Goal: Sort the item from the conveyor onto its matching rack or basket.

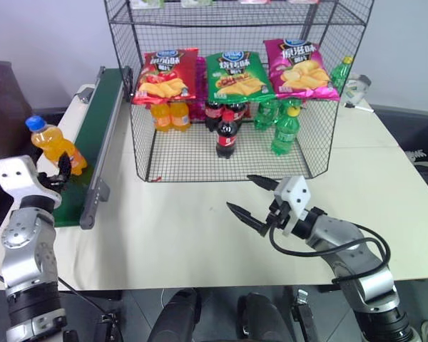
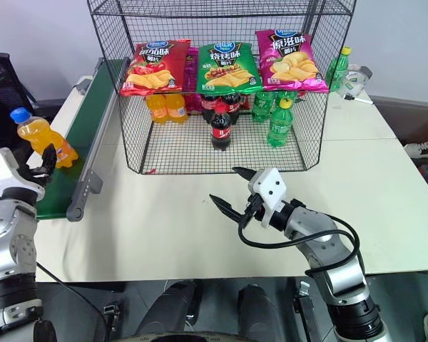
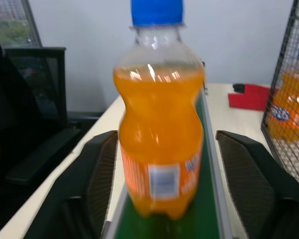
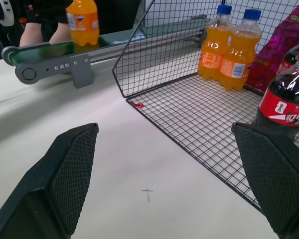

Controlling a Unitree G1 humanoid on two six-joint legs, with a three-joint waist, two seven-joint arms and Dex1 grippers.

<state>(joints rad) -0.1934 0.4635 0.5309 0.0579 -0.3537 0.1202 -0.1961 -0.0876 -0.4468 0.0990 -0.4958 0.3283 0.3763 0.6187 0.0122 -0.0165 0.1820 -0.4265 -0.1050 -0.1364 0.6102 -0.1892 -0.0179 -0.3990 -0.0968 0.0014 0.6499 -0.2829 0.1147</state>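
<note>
The orange soda bottle (image 1: 55,145) stands on the dark-green conveyor (image 1: 93,128) near its front end, along the table's left edge, blue cap tilted toward the far left. The left gripper (image 3: 162,174) sits level with the bottle's lower half; in the left wrist view its two black fingers (image 3: 97,174) flank the bottle, one on each side, with a visible gap between each pad and the plastic — so the jaws are partly open around the bottle and do not yet pinch it.

The black wire-mesh rack (image 1: 314,135) stands at the middle of the table toward the far edge, just beside the conveyor. On its grid floor, two orange soda bottles (image 1: 170,115) stand together at the back left, cola bottles with red caps (image 1: 227,132) in the middle, green bottles (image 1: 285,128) to the right. Three chip bags (image 1: 235,77) — red, green and pink — lie on the tier above them. Another green bottle (image 1: 340,73) stands outside the rack near the table's far right.

The right gripper (image 1: 251,196) hovers over bare table (image 1: 178,235) in front of the rack's open side, its jaws spread wide and holding nothing
</note>
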